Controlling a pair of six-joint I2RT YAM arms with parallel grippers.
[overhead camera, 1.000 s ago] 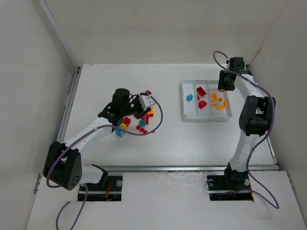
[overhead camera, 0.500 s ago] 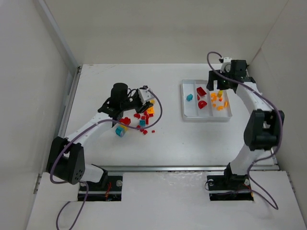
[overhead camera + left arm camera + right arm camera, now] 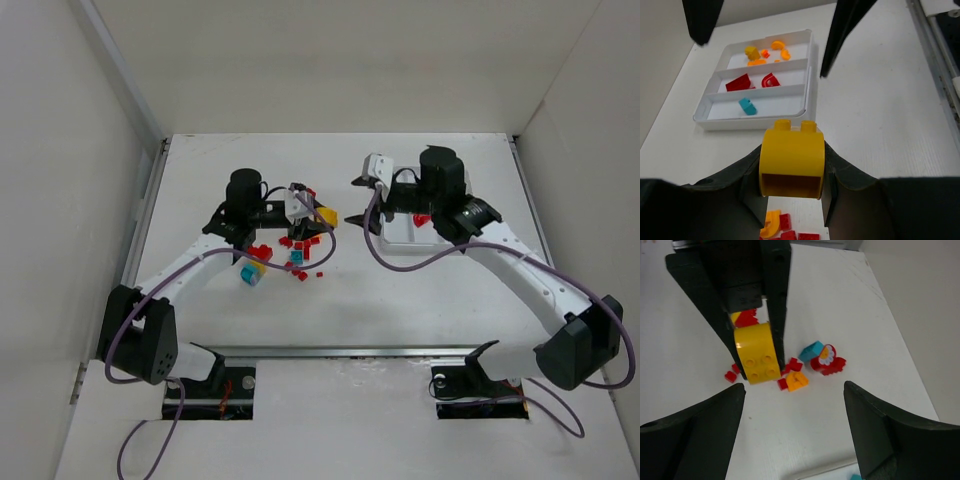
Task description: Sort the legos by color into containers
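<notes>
**Top external: arms face to face at mid-table, one yellow brick held**

**Left arm.** It runs diagonally out from its base, with the wrist bent so the left gripper (image 3: 318, 213) points right. The jaws are drawn in on a yellow brick (image 3: 791, 164) and clamp its two flat sides. The brick hangs clear of the table over the far edge of the loose pile. Its studs face the other arm and its hollow underside faces the left wrist camera.

**Right arm.** It reaches up and left from its base, crossing over the tray. The right gripper (image 3: 352, 200) points left, straight at the brick and just short of it. Its jaws are spread wide with nothing between them.

**Tray** (image 3: 756, 122). White, shallow and rectangular, with three long compartments side by side.
- In the left wrist view, the far compartment holds orange pieces (image 3: 765, 51).
- The middle compartment holds three red pieces (image 3: 738, 82).
- The near compartment holds one teal piece (image 3: 746, 106).
- From above, the right arm hides most of the tray.

**Pile** (image 3: 290, 250). Loose legos lie on the table under and in front of the left gripper.
- Most are small red bits, with some teal and orange among them.
- One red piece carries a white-and-yellow flower (image 3: 826, 359).
- A teal-and-yellow block (image 3: 250, 272) lies slightly apart. It may be two pieces joined, but the view is too coarse to tell.

**Surfaces.** The table (image 3: 400, 300) is matte white. The legos are glossy moulded plastic, the gripper fingers are black, and purple cables (image 3: 330, 235) loop off both wrists.
</notes>
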